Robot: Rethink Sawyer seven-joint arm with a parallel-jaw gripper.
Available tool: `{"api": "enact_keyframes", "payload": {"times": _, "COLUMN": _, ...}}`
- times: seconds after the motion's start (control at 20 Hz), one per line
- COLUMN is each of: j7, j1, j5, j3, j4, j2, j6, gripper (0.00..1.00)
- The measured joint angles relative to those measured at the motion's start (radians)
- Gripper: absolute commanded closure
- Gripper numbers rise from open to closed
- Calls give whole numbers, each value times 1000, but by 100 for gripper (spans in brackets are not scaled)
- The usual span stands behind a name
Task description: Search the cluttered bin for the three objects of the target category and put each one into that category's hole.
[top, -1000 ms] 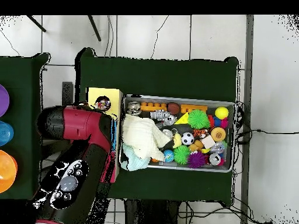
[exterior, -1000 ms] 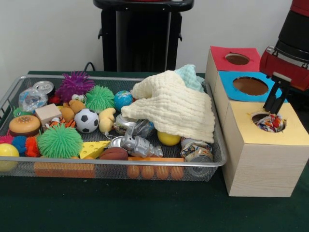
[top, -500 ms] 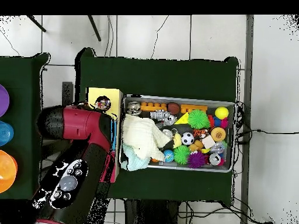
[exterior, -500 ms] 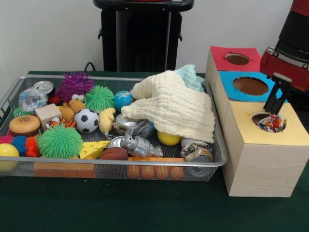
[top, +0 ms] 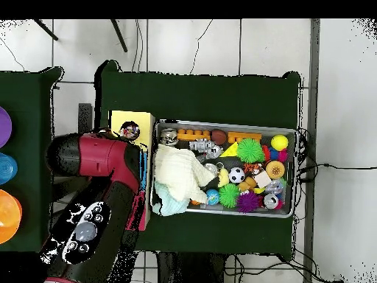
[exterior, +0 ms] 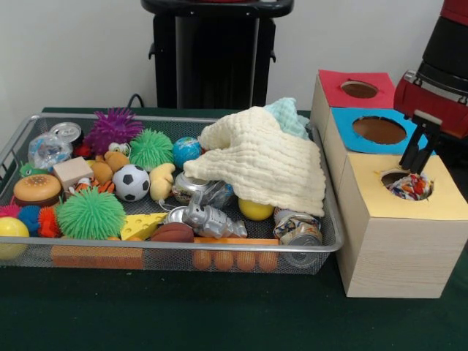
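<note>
Black gripper (exterior: 415, 159) hanging just above the hole in the yellow box top (exterior: 446, 197), its fingers closed together, crinkled multicoloured object (exterior: 409, 186) sitting in that hole, wire bin (exterior: 219, 246) lying beside the boxes, cream cloth (exterior: 259, 164) covering its near-box end.

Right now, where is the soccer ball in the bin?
In the front view the soccer ball sits left of centre in the bin, between the orange plush toy and the yellow plush.
</note>
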Motion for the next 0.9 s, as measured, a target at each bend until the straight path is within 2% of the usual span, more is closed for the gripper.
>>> {"api": "enact_keyframes", "payload": {"times": 0.9, "j7": 0, "j1": 2, "j5": -2, "j3": -2, "j4": -20, "j2": 8, "j6": 0, "gripper": 100}}
